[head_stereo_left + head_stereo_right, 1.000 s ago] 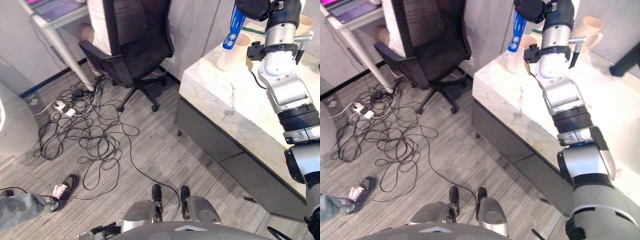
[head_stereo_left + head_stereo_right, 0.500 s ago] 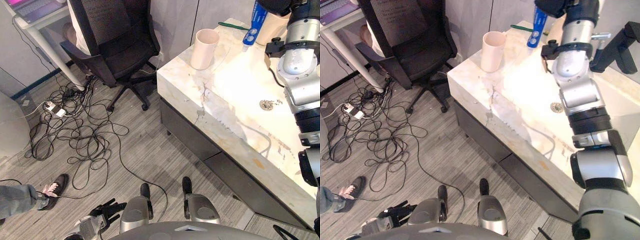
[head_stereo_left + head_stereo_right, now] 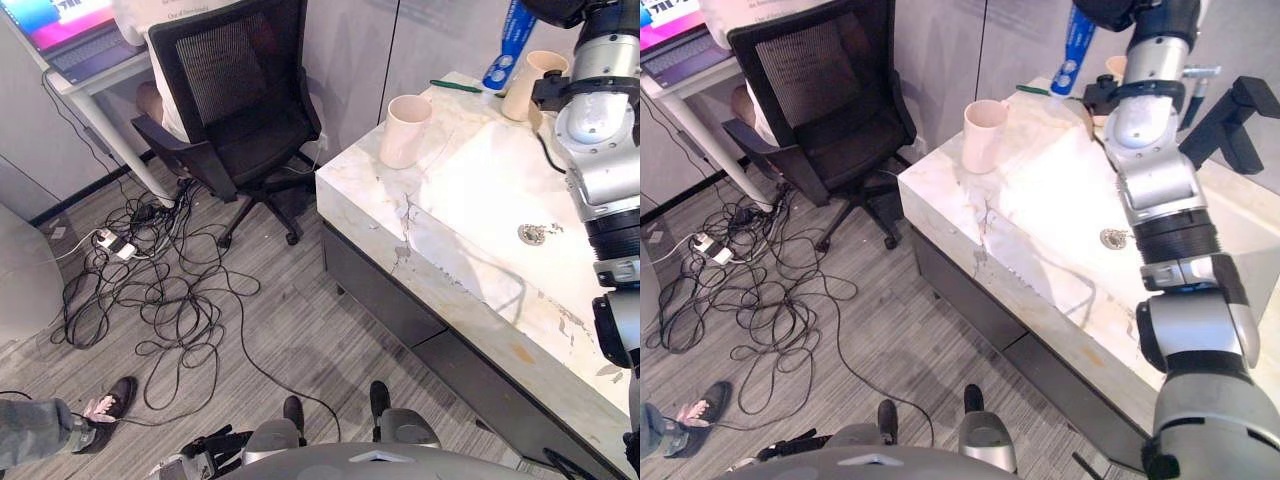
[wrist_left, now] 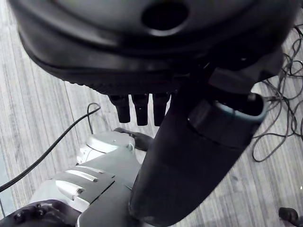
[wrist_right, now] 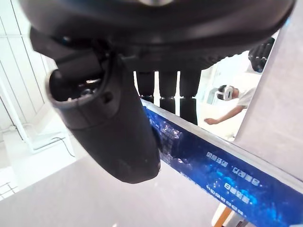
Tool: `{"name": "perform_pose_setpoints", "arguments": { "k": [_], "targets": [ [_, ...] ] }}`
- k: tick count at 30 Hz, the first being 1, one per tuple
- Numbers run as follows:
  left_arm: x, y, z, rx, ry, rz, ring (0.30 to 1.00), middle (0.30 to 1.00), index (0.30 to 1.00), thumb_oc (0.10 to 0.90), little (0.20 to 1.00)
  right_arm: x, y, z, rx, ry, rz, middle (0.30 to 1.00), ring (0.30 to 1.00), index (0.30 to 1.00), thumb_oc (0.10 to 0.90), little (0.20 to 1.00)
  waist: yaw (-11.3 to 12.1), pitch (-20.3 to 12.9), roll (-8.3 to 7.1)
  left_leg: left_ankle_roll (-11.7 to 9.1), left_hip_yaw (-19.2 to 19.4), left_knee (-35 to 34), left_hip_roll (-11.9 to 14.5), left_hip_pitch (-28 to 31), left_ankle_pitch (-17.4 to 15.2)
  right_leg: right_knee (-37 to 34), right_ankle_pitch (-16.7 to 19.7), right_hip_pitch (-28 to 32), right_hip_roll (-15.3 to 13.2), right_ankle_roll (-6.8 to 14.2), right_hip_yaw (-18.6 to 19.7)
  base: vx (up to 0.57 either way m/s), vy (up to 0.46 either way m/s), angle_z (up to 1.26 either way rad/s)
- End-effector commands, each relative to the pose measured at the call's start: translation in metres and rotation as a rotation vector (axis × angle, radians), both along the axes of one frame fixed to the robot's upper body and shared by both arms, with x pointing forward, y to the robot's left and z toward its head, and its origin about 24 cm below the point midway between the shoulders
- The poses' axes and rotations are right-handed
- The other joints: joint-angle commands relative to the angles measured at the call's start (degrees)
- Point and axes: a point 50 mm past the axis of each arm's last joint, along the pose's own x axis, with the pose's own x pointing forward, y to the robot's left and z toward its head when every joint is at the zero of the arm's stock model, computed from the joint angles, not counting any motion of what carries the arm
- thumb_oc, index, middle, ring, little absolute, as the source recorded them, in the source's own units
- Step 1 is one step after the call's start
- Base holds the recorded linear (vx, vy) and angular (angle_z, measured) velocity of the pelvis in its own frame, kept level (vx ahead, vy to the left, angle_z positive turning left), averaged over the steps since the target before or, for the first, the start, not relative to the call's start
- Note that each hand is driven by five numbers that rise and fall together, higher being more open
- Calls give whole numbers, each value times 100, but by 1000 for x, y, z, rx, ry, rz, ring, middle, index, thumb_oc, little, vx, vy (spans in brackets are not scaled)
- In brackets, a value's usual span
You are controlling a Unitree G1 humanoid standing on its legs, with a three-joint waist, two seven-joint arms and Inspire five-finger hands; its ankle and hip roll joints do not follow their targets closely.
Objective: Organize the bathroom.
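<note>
Above the marble counter [image 3: 470, 190], right robot hand [image 5: 142, 61] clamped around blue tube [image 3: 508, 45] (glossy, printed), 2 cups [image 3: 404, 131] below

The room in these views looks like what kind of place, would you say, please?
Probably a mock bathroom set up in an office or lab: a marble sink counter with a drain and cups, beside an office chair, a laptop desk and loose floor cables.

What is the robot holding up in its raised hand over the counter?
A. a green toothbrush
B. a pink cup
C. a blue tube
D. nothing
C: the right hand has its fingers and thumb closed round a blue tube, held above the marble counter near the far cup.
</note>
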Motion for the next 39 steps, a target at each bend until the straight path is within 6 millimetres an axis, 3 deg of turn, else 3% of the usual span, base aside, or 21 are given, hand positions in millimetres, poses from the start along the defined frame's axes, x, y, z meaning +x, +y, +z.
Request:
{"name": "perform_pose_setpoints", "arguments": {
  "k": [1,14,25,28,30,32,33,35,36,39],
  "targets": [
    [-32,9,0,30,104,-56,900,900,900,800,900,-35,13,69,14,-321,85,300,300,300,400,300,185,-566,-102,217,-3,764,108,-81,-821,741,-634,-531,-130,307,250,54,-17,2],
    [-57,-3,-5,28,135,-33,900,900,900,800,900,-24,11,50,1,-270,5,300,300,300,400,300,351,-595,-62,104,-96,718,253,-76,-721,827,-772,-437,-157,242,20,58,-17,9],
    [-58,2,-3,11,155,-47,900,900,900,800,900,-22,3,50,4,-260,3,300,300,300,400,300,345,-615,-26,32,-101,686,333,-60,-651,875,-863,-386,-160,195,-78,40,-12,8],
    [-54,2,-3,-9,146,-77,900,900,900,800,900,-22,5,52,3,-259,25,300,300,300,400,300,255,-566,-12,-48,-28,1426,385,-224,-577,1007,-934,-445,-69,26,65,-10,-6,0],
    [-46,-1,-3,-31,126,-98,900,900,900,800,900,-24,1,51,7,-282,32,300,300,300,400,300,320,-392,-28,-204,-432,2875,389,-1004,-63,1124,-930,-427,19,-182,43,-69,0,4],
    [-41,-3,-2,-47,126,-115,900,900,900,800,900,-26,1,49,1,-294,29,300,300,300,400,300,338,-325,-34,-206,-630,2993,390,-1361,52,1137,-890,-427,49,-214,57,-23,152,30],
    [-32,-8,-2,-81,107,-179,900,900,900,800,900,-24,10,46,21,-305,47,300,300,300,400,300,284,-244,48,-69,-739,1956,510,-1097,-126,1247,-939,-501,54,-103,198,40,260,29],
    [-23,-14,-2,-81,97,-198,900,900,900,800,900,-23,24,36,40,-321,61,300,300,300,400,300,270,-113,22,-6,-769,1949,492,-941,-342,1516,-1013,-661,-85,12,373,53,274,-8],
    [-20,-21,-3,-77,93,-217,900,900,900,800,900,-26,25,38,42,-334,57,300,300,300,400,300,231,-106,75,57,-545,1721,440,-775,-595,1603,-1058,-707,-193,36,206,44,239,-20],
    [-17,-23,-5,-55,77,-269,900,900,900,800,900,-33,18,37,42,-347,55,300,300,300,400,300,229,-12,115,67,-537,1642,202,-761,-783,1632,-907,-773,-483,250,151,58,205,-5]
  ]
}}
